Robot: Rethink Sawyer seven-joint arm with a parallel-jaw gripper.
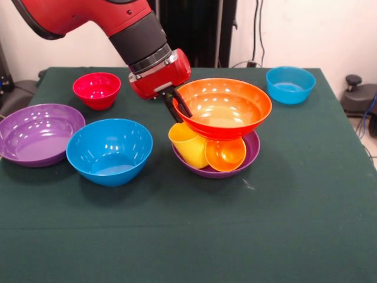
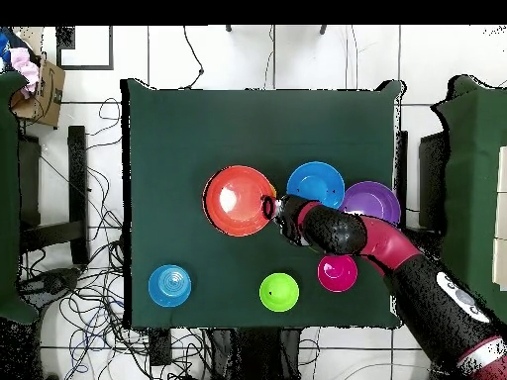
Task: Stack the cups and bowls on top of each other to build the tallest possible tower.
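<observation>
A: Where is the gripper (image 1: 178, 106) and what are its fingers doing?

B: The black fingers (image 1: 182, 104) are pinching the rim of the large orange bowl (image 1: 224, 108), one finger inside the rim and one outside it. From overhead the gripper (image 2: 267, 207) sits at that bowl's (image 2: 238, 201) edge.

A: And what lies under the fingers?

B: Just below the fingertips, a yellow cup (image 1: 188, 143) lies tilted in a purple bowl (image 1: 252, 150). Beside it, further from the fingers, an orange cup (image 1: 225, 154) lies on its side with its mouth facing the front camera. The large orange bowl sits over both cups, upright and open upward (whether it rests fully on them I cannot tell).

A: So that is the tower?

B: Yes, purple bowl at the bottom, two cups in it, orange bowl on top, all right at the fingers.

A: The rest of the bowls?

B: All apart from the fingers on the green table (image 1: 188, 236). In the front view a large blue bowl (image 1: 109, 151) stands near, on the arm's side of the tower, and a second purple bowl (image 1: 37, 133) just past it. A red bowl (image 1: 96, 90) stands behind those two. A small blue bowl (image 1: 290, 84) is well away on the far side of the tower from the fingers. The overhead view also shows a light green bowl (image 2: 279, 292), hidden from the front camera
</observation>
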